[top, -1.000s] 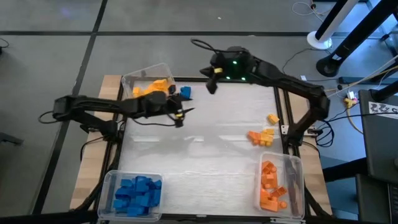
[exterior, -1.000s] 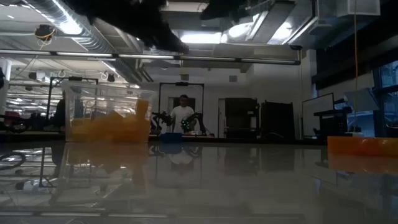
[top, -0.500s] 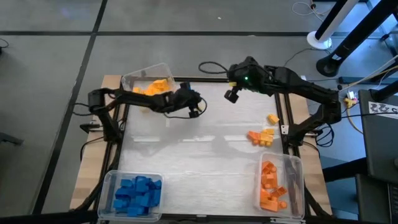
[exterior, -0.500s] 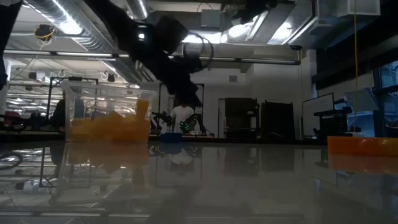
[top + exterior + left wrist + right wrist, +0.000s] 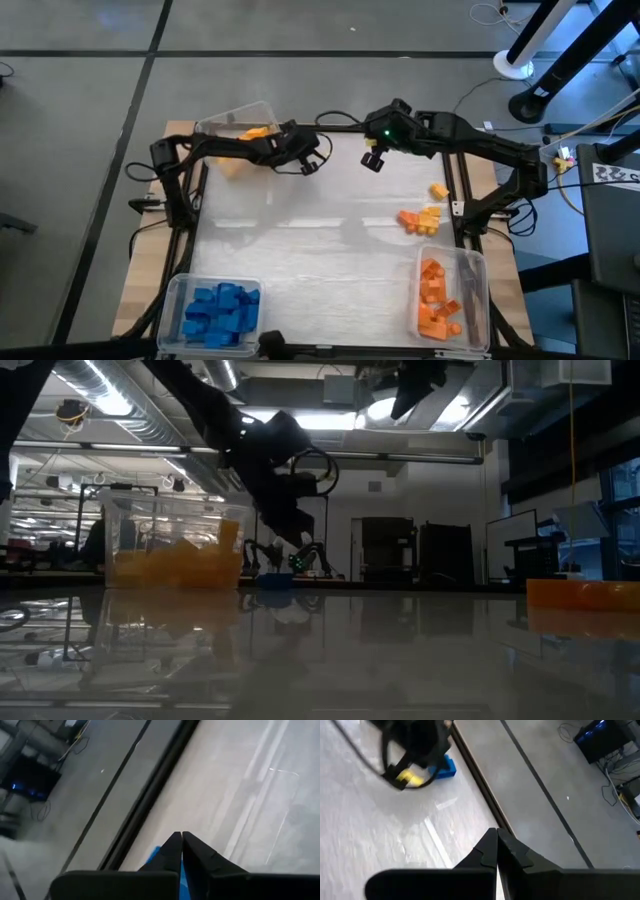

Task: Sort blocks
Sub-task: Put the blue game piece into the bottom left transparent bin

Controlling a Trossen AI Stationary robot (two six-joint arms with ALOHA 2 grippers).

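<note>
A lone blue block [image 5: 445, 767] lies flat on the table near its far edge, also seen in the low view [image 5: 275, 578]. My left gripper [image 5: 312, 163] reaches down at it, fingers shut [image 5: 181, 834], with blue showing just behind them. From above, the gripper hides the block. My right gripper [image 5: 370, 160] hangs shut [image 5: 496, 830] above the table's far middle, holding nothing. Loose orange and yellow blocks [image 5: 420, 218] lie at the right edge. My left gripper comes down at a slant from the table's left, its shut fingers [image 5: 172, 845] still well above the blue block. Blue shows beside and behind the fingers. They do not touch the block.
A clear bin of yellow-orange blocks [image 5: 240, 132] stands at the far left, right behind my left arm. A bin of blue blocks [image 5: 215, 308] sits at the near left, a bin of orange blocks [image 5: 445, 300] at the near right. One yellow block [image 5: 438, 190] lies near the right rail.
My left gripper has swung toward the table's far edge, down toward the blue block, and has shut. My right gripper has moved toward the right and near edges, staying shut. The blue block lies where it was.
</note>
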